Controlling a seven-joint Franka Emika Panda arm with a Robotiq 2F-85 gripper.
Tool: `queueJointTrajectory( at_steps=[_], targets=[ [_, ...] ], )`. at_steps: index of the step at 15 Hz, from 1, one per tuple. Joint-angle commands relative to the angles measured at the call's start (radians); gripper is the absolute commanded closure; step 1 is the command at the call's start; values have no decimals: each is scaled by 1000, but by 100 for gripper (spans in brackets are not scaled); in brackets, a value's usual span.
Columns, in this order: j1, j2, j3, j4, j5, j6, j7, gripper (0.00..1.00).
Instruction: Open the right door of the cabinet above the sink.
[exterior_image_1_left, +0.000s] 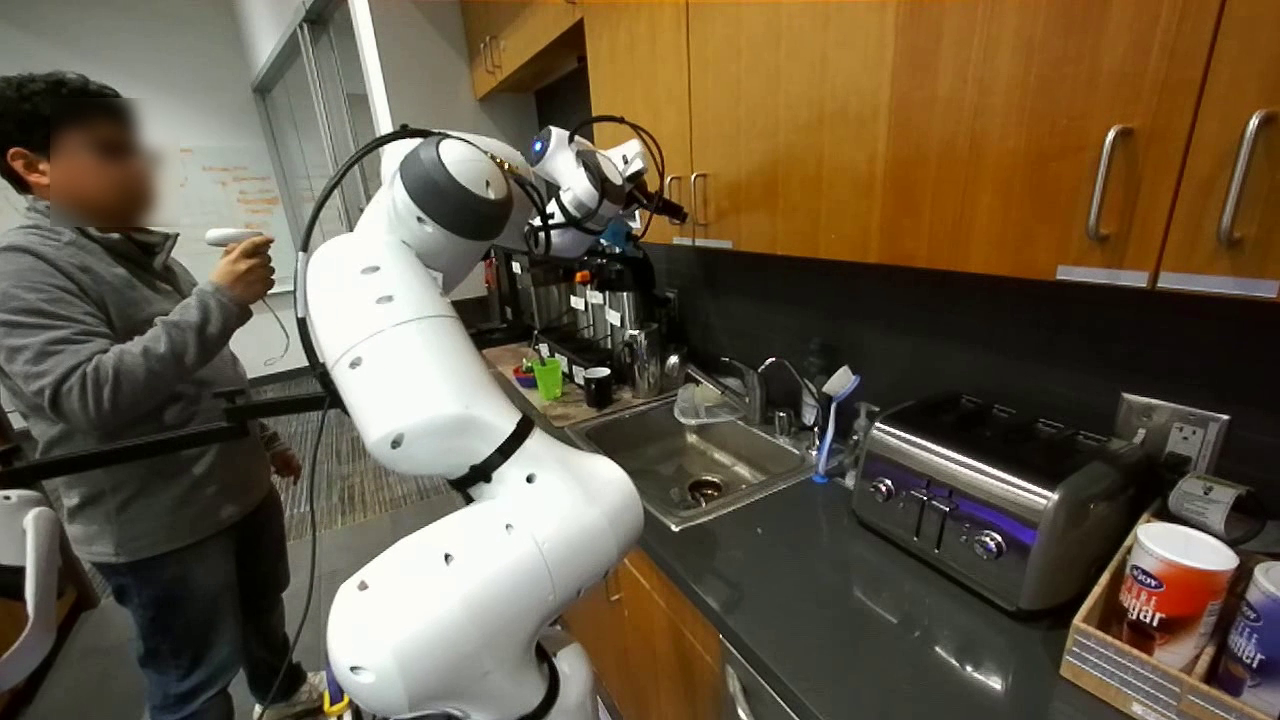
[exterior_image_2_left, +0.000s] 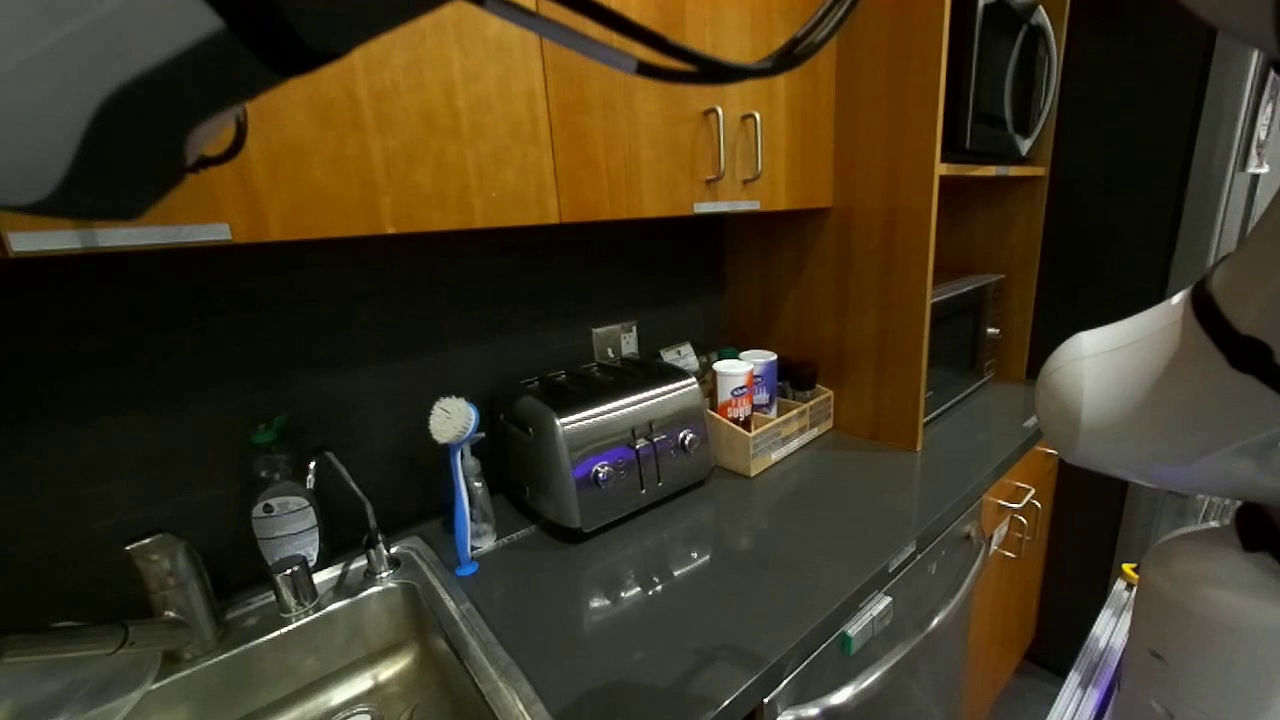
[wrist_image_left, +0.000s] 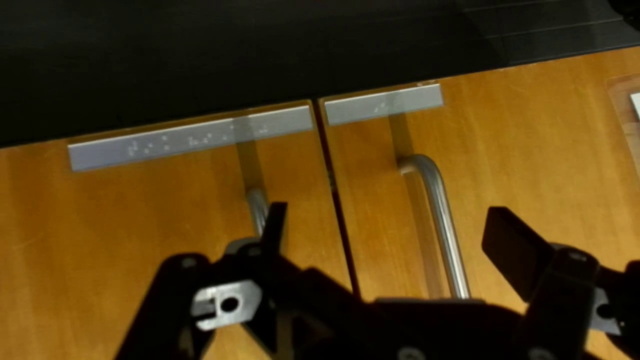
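1. Right door (exterior_image_1_left: 790, 130) of the cabinet (exterior_image_1_left: 637, 90) sits closed in the upper middle of an exterior view, above the sink (exterior_image_1_left: 735, 450); the wrist view, which looks turned over, puts it on the left.
2. My pincer (wrist_image_left: 387, 220) has its fingers (wrist_image_left: 515, 250) spread wide apart, clamped on nothing. I judge the step in hand is lining up on the door's handle (wrist_image_left: 257, 207).
3. In the wrist view, the bar (wrist_image_left: 447, 230) seen between the fingers belongs to the twin door (wrist_image_left: 530, 130). The handle I want is partly covered by the left-side finger; whether they touch I can't tell.
4. Next, I think, I must shift toward the left of that frame, bring the handle into the gap, then clamp and pull.
5. Only the wrist view shows me that gap. In an exterior view I get the outer seam (exterior_image_2_left: 551, 150) and grey strip (exterior_image_2_left: 120, 237), but neither handle nor pincer; the arm (exterior_image_2_left: 150, 90) fills the upper left.
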Motion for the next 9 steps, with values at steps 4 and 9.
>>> queueJointTrajectory(
  at_steps=[4, 9],
  targets=[
    [13, -64, -51, -2, 127, -3, -71, 0],
    [26, -115, -108, -1, 223, -14, -130, 0]
  ],
)
